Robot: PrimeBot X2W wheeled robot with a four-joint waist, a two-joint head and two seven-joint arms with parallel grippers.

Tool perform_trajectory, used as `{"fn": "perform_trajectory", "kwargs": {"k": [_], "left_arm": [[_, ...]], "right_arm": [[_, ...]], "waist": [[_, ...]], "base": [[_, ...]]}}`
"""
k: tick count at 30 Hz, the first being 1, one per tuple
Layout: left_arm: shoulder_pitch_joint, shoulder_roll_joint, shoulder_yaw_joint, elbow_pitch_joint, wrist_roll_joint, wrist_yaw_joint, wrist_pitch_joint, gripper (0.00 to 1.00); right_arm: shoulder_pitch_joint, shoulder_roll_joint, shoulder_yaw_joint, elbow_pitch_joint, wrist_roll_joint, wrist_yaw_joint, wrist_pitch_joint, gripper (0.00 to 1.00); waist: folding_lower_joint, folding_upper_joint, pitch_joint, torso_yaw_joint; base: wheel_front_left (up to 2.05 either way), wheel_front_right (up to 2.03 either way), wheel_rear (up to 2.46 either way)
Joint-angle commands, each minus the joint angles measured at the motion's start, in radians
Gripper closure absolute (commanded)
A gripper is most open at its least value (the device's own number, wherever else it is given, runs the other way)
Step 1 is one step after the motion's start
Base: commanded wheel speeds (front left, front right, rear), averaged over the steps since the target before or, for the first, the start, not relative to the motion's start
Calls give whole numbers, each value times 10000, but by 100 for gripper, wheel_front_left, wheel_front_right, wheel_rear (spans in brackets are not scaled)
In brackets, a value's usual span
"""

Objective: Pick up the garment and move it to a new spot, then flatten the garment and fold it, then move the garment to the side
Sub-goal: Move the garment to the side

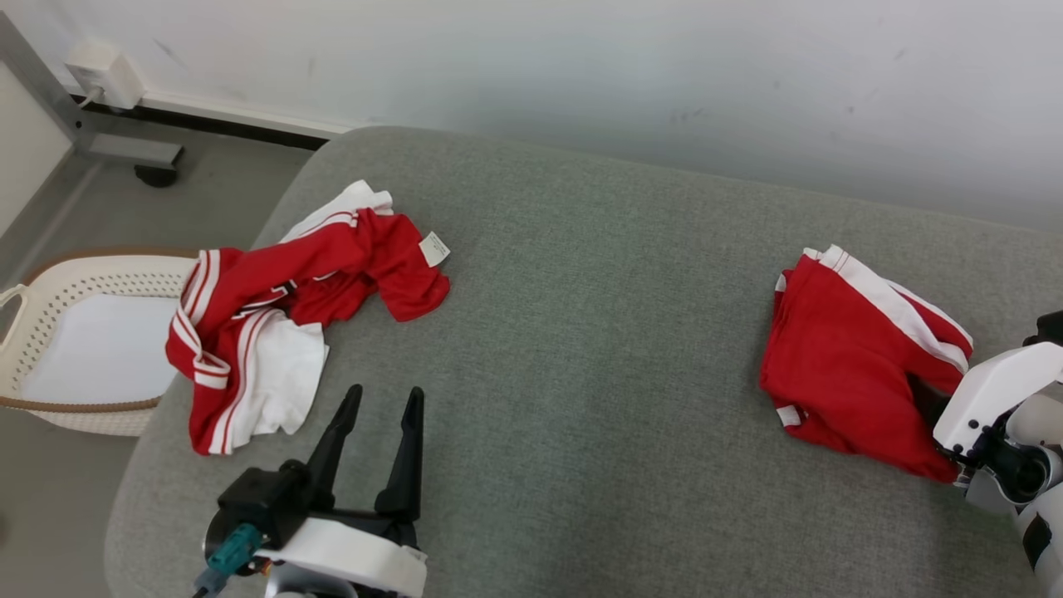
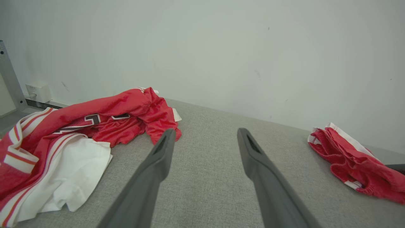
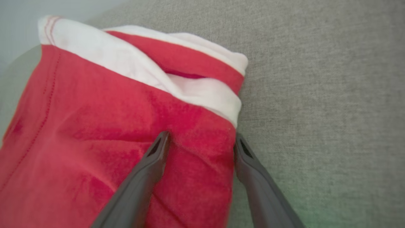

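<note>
folded garment (image 1: 839, 365) sits at the tabletop's (image 1: 581, 332) right end. right tool (image 3: 201, 139) is wide open, one finger over it, one just past its edge. crumpled jersey (image 1: 274, 307) lies up-left of the open left tool (image 1: 384, 394).

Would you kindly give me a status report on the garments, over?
Left gripper open, empty, beside crumpled jersey. Right gripper open at edge of folded red garment. Laundry basket off to the left, not obstructing.
</note>
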Motion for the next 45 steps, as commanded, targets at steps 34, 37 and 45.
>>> {"fn": "perform_trajectory", "kwargs": {"k": [34, 37, 45], "left_arm": [[-31, 35, -1624, 159, -32, -270, -4, 0], [-90, 35, -1841, 239, -42, -292, -3, 0], [-346, 40, -2270, 340, 70, -324, -3, 0]], "right_arm": [[1229, -363, 1227, -1002, 1331, -19, -1880, 100], [1379, -400, 1341, -1170, 1506, -19, -1964, 100], [1434, -625, 1718, -1732, 1945, -19, -2130, 100]], "waist": [[0, 0, -1135, -3687], [0, 0, -1131, -4119], [0, 0, -697, -4563]], "base": [[0, 0, 0], [0, 0, 0], [0, 0, 0]]}}
